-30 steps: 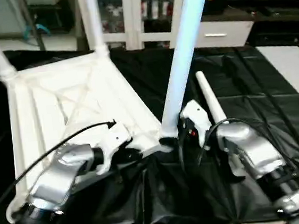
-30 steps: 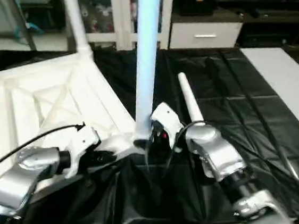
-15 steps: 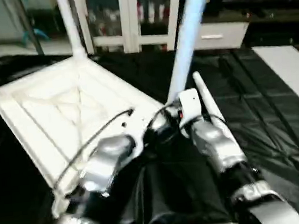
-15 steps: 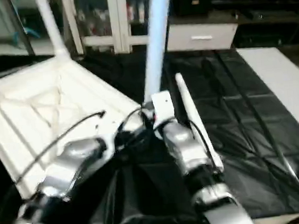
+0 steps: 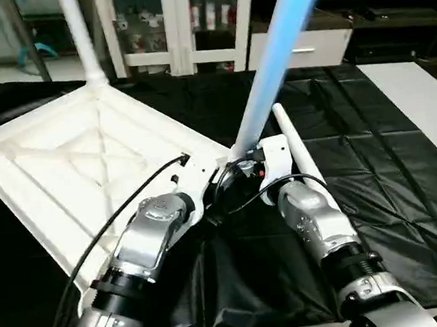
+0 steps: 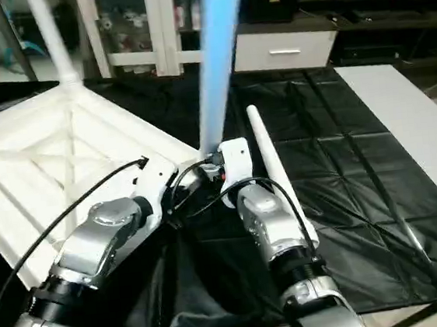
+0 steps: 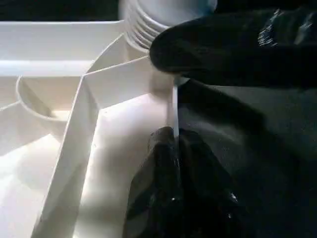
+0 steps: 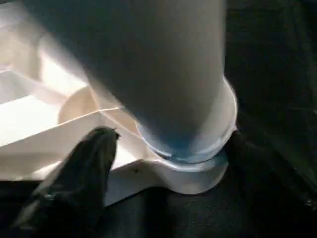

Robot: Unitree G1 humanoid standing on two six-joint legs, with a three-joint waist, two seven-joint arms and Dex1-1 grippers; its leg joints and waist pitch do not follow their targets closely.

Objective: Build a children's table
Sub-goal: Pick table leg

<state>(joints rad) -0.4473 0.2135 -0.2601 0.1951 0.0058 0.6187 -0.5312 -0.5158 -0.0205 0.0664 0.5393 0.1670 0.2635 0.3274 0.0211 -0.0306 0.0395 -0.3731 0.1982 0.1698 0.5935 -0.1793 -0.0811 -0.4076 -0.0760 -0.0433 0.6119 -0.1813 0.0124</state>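
Note:
The children's table lies upside down: its white ribbed tabletop point(image 5: 86, 169) rests on the black cover. One white leg point(image 5: 271, 72) stands tilted in the near corner socket point(image 8: 198, 163). Another leg point(image 5: 80, 37) rises from the far corner. A loose leg point(image 5: 302, 155) lies on the cover to the right. My left gripper point(image 5: 205, 204) is shut on the tabletop's thin rim beside that socket, its fingers point(image 7: 158, 188) pinching the wall. My right gripper point(image 5: 239, 173) sits open around the standing leg's base, with one finger point(image 8: 84, 168) a little off the leg.
A white glass-door cabinet point(image 5: 180, 19) and a white drawer unit point(image 5: 308, 45) stand behind the work surface. The black cover point(image 5: 392, 176) stretches wrinkled to the right, beside a white surface point(image 5: 423, 103). A black cable point(image 5: 128, 196) runs along my left forearm.
The camera has swung, shifting the whole picture. My right forearm has come in straight behind the standing leg and its fingers have spread wider. The left gripper keeps its pinch on the rim.

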